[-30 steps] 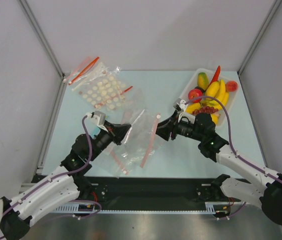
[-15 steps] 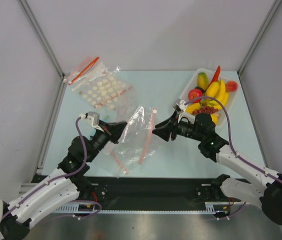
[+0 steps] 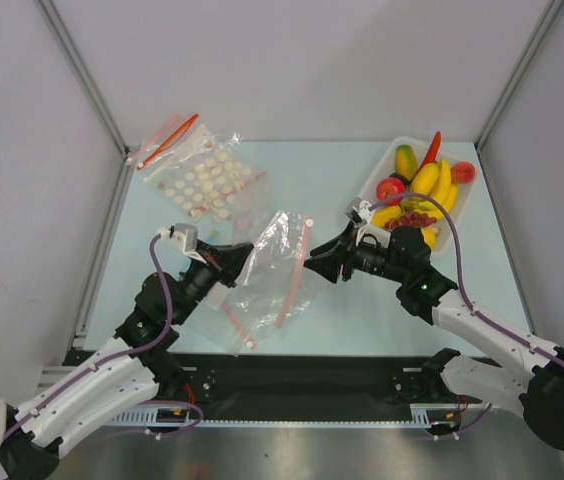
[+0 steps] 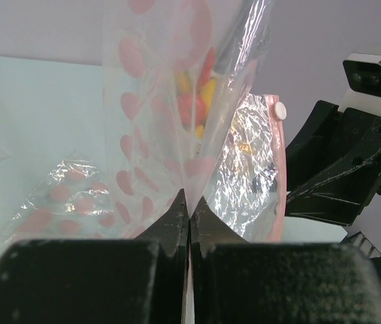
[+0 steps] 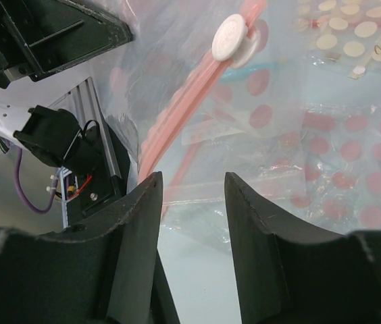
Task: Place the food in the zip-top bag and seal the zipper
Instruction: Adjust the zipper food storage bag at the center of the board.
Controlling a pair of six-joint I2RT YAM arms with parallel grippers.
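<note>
**Bag pinched at left, right jaws apart at the zipper**

The left gripper (image 4: 189, 206), toward 8 o'clock on the table (image 3: 322, 170), has its fingers pressed together on the zip-top bag (image 3: 274, 262), raising that edge at centre. From 4 o'clock the right gripper (image 5: 192, 179) stands with jaws apart, and the zipper (image 5: 177, 115) slants down toward its gap. I cannot tell whether they touch. The food (image 3: 417, 190) lies in a white tray (image 3: 374, 177) at 2 o'clock. White-dotted bags (image 3: 207, 180) lie at 11 o'clock.

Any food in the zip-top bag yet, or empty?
Empty: the zip-top bag shows only clear film; the food sits in the tray.
</note>
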